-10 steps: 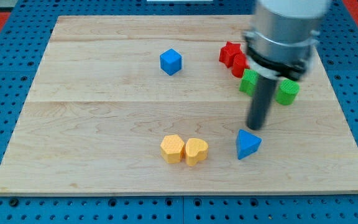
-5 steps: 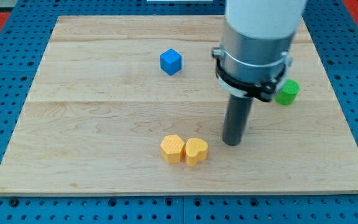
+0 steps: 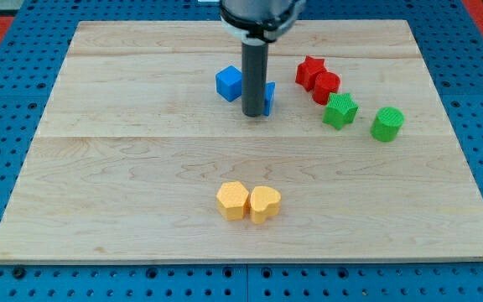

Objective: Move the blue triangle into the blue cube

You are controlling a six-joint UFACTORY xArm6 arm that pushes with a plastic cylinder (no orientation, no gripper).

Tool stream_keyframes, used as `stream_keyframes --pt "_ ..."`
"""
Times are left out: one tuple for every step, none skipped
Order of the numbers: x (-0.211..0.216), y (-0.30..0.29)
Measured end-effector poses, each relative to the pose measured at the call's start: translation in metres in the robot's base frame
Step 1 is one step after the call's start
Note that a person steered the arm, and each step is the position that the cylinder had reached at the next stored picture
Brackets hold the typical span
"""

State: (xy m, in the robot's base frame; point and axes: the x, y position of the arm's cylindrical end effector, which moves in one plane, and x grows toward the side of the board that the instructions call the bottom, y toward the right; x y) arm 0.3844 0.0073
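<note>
The blue cube [image 3: 228, 83] sits on the wooden board [image 3: 141, 168] at upper centre. My dark rod stands just to its right, with my tip [image 3: 254, 113] on the board. The blue triangle [image 3: 269, 97] is mostly hidden behind the rod; only a sliver shows on the rod's right side. It lies close to the cube's right, and I cannot tell whether the two blocks touch.
A red star [image 3: 309, 71] and a red block [image 3: 326, 86] lie right of the rod. A green star [image 3: 340, 110] and a green cylinder [image 3: 386, 123] lie further right. Two yellow blocks [image 3: 233, 200] [image 3: 264, 203] sit side by side at lower centre.
The rod has swept from lower right up and left to beside the blue cube. The blue triangle has moved with it from the lower right to next to the cube.
</note>
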Motion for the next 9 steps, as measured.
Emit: stream_keyframes --pt "0.007 -0.003" --pt "0.028 0.008" --pt "0.008 0.015" --pt "-0.007 0.029" --pt "-0.007 0.043" --pt "-0.007 0.066" --pt "-0.019 0.076" --pt "-0.046 0.076" --pt "-0.045 0.038"
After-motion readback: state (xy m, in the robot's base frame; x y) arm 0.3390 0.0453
